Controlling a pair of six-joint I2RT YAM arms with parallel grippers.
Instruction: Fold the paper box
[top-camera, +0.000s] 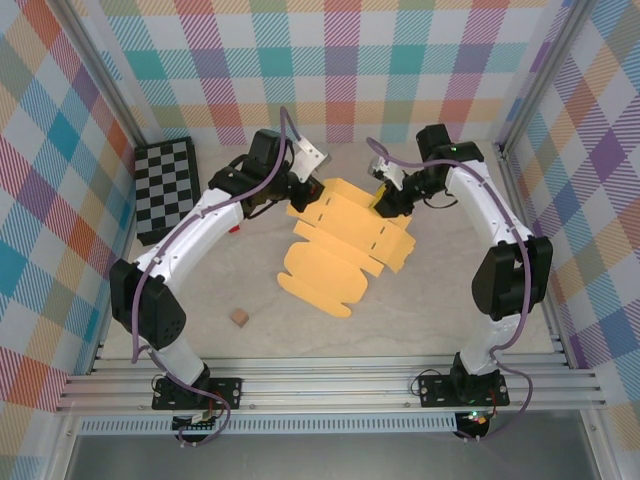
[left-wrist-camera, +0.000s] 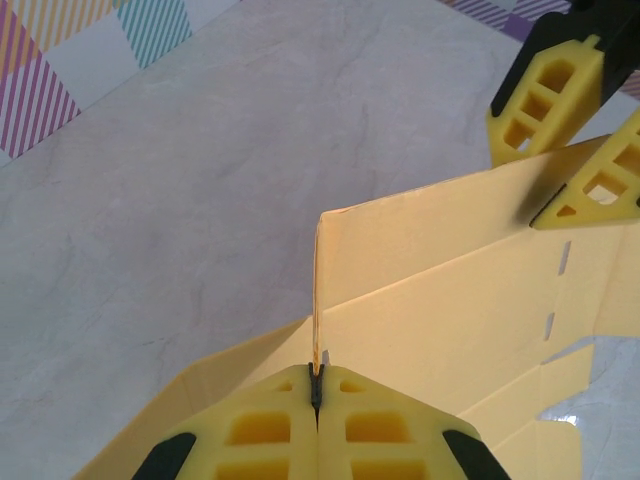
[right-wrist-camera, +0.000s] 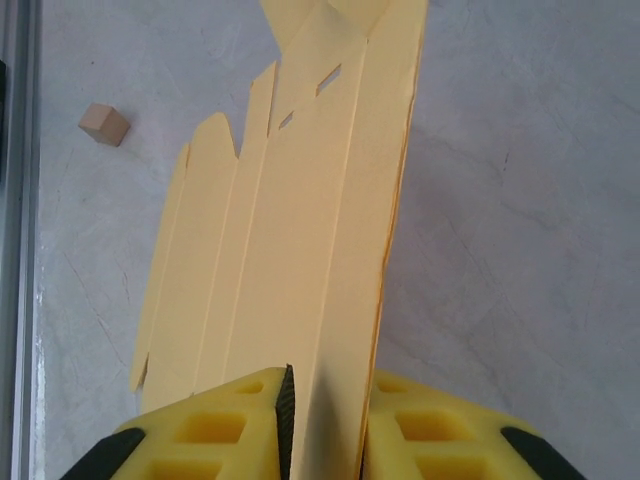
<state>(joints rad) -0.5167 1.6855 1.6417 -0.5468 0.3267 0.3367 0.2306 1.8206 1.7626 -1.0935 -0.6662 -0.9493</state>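
box (top-camera: 335, 250) long axis top-to-bottom, mid-frame | left gripper (left-wrist-camera: 316, 385) clamped on its upper-left edge | right gripper (right-wrist-camera: 325, 385) ajar, astride upper-right flap

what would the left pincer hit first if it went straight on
The paper box itself: the left pincer is shut on its edge, which stands straight ahead. Beyond lies the table, depth unclear.

The table (top-camera: 420, 310) has a pale, marble-veined top. 1 yellow-orange paper box (top-camera: 335, 265) lies unfolded near the middle, its near flaps flat on the surface and its far edge raised. 1 small tan cube (top-camera: 240, 317) sits well apart, toward the near left. 1 checkerboard (top-camera: 168, 187) lies in the far left corner. 1 small red block (top-camera: 235, 230) shows between them.
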